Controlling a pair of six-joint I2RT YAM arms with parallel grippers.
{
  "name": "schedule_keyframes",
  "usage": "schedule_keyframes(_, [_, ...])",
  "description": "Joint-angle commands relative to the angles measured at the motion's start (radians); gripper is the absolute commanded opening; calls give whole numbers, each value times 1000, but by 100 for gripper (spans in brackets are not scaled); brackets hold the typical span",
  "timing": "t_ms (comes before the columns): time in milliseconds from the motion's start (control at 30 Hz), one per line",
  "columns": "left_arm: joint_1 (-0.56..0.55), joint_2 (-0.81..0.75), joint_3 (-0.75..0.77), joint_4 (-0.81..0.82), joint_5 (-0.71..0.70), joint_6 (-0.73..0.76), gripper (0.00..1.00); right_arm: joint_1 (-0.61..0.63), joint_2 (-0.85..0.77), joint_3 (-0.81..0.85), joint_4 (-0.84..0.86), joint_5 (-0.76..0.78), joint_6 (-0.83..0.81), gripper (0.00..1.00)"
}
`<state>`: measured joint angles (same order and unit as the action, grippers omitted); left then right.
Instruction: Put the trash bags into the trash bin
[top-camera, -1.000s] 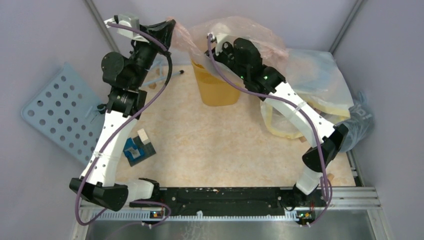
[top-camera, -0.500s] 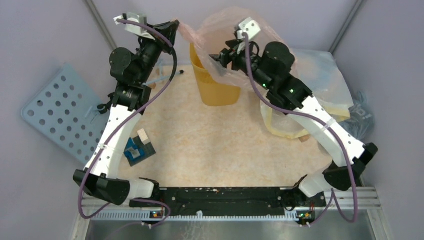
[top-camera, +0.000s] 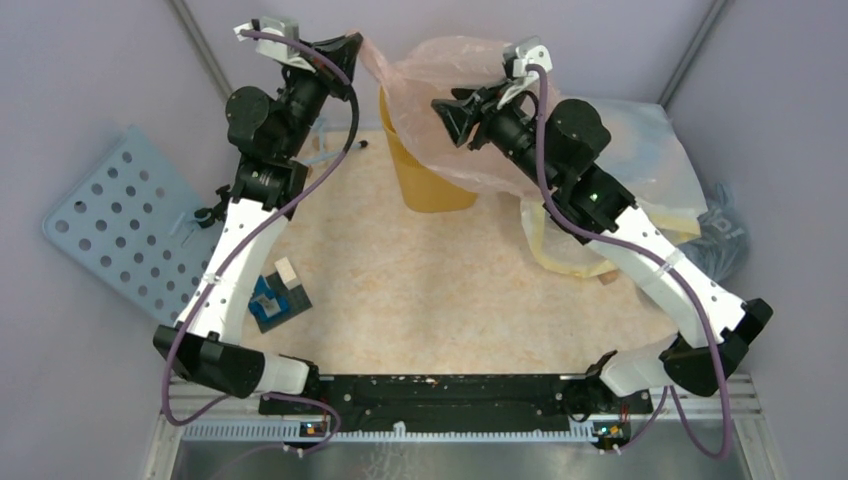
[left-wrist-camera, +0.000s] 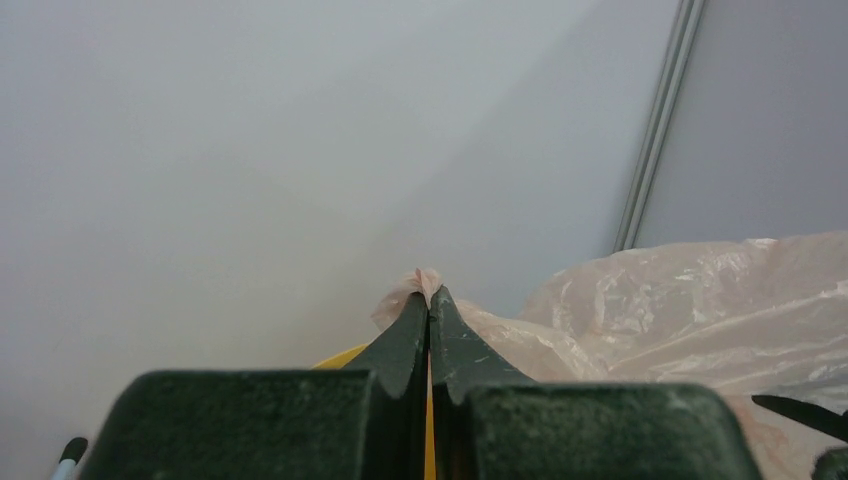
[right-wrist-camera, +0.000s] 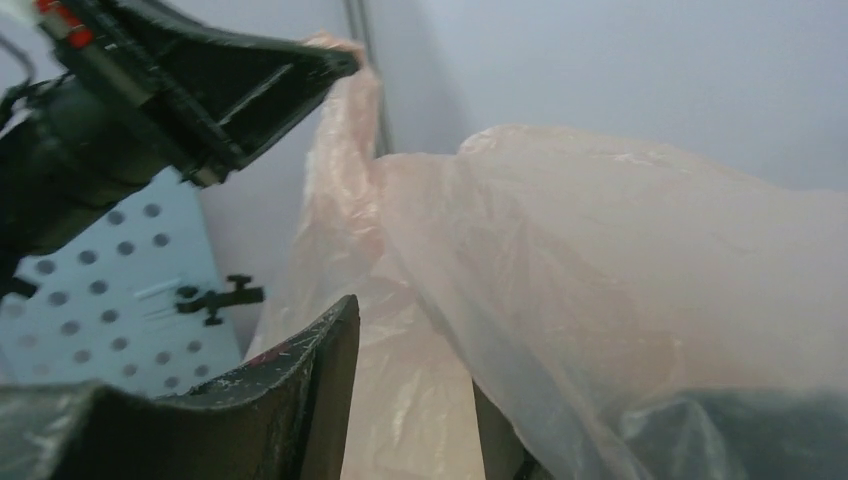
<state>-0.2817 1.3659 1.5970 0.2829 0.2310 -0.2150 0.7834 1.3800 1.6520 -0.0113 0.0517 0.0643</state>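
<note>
Trash bags (top-camera: 440, 70): thin pink film, v light, floppy, slippery. Left hand (top-camera: 351, 42) pinched shut on its edge, right hand (top-camera: 445, 118) part-open w/ film draped on it. Prob best grabbed at a bunched rim.

White arms, black joints
Left arm (top-camera: 235, 250), right arm (top-camera: 652, 255): purple cables; left gripper (top-camera: 350, 42) at eleven o'clock, right gripper (top-camera: 442, 112) at twelve, both dark.

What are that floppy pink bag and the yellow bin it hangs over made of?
The pink bag looks like very thin plastic film: see-through, crinkled, faintly glossy, sagging in soft folds. The yellow-orange bin seems to be rigid moulded plastic: smooth walls that hold their tapered shape. Whether it is slightly translucent is hard to judge from here.
</note>
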Motion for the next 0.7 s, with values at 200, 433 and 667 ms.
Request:
schedule_keyframes(200, [7,41,73,45,-2,-5,0,6,-127,2,-19,-308,152,65])
schedule_keyframes(433, [16,66,132,-7,-38,36,0,6,-225,46,-140,-409,168,72])
schedule_keyframes(667, [21,80,145,-20,-47,30,0,6,-375,-21,-105,-379,236,78])
